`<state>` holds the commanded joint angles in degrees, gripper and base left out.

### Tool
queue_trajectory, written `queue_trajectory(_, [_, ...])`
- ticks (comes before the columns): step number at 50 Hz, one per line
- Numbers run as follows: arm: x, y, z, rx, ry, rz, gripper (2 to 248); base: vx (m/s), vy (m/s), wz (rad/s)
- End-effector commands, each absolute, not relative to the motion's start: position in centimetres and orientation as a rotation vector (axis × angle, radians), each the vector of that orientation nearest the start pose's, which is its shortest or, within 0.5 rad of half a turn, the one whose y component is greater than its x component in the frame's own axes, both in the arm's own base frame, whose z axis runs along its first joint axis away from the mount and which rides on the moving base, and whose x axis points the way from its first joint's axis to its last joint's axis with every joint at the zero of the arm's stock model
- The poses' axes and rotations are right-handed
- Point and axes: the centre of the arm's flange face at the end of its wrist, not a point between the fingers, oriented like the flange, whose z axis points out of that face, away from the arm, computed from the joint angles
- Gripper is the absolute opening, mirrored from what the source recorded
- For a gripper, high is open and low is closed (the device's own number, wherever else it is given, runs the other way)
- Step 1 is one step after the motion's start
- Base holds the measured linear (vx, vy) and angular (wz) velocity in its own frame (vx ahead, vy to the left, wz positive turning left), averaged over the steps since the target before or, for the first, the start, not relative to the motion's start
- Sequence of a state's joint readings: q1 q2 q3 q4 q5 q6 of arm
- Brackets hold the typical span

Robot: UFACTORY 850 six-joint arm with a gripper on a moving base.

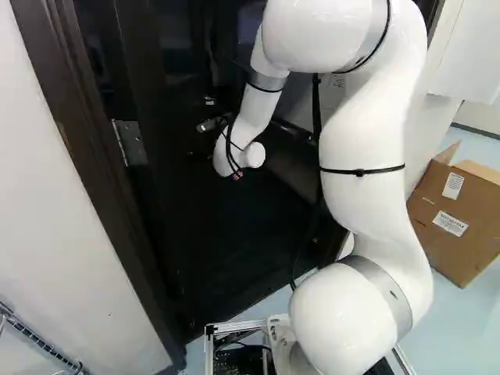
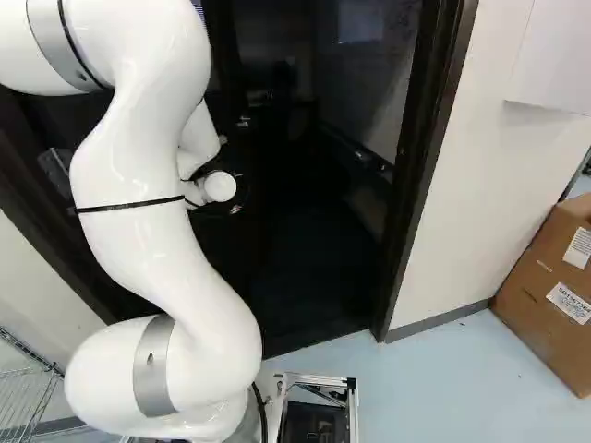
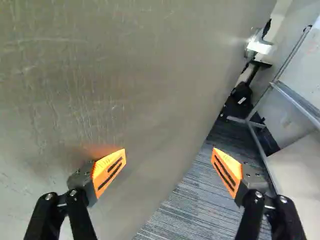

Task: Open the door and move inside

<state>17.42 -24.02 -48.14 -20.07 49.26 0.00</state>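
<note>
White arm (image 1: pixel 363 207), scuffed surface (image 3: pixel 115 75), dark doorway (image 2: pixel 427 166), carpet (image 3: pixel 192 200)

The right base view cuts off the box (image 2: pixel 545 295) right of the door frame (image 2: pixel 420 157) and (likewise) the wire rack (image 2: pixel 33 353) left of it.

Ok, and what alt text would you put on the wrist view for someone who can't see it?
The robot's open hand points past the scuffed face of the door, one orange-padded finger in front of it and the other over striped carpet. Beyond stand grey metal bars.
</note>
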Motion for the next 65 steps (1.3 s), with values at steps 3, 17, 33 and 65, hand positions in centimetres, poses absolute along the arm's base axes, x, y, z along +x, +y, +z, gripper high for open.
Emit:
queue_trajectory(3, [52.1, 19.1, 36.5, -2.192, -0.842, -1.676, 247, 0.0, 0.0, 0.0])
queue_trajectory(17, [52.7, 20.7, 36.4, -2.168, -0.865, -1.673, 247, 0.0, 0.0, 0.0])
queue_trajectory(33, [53.3, 22.6, 36.2, -2.132, -0.906, -1.666, 247, 0.0, 0.0, 0.0])
queue_trajectory(65, [54.3, 26.7, 35.8, -2.038, -1.029, -1.645, 247, 0.0, 0.0, 0.0])
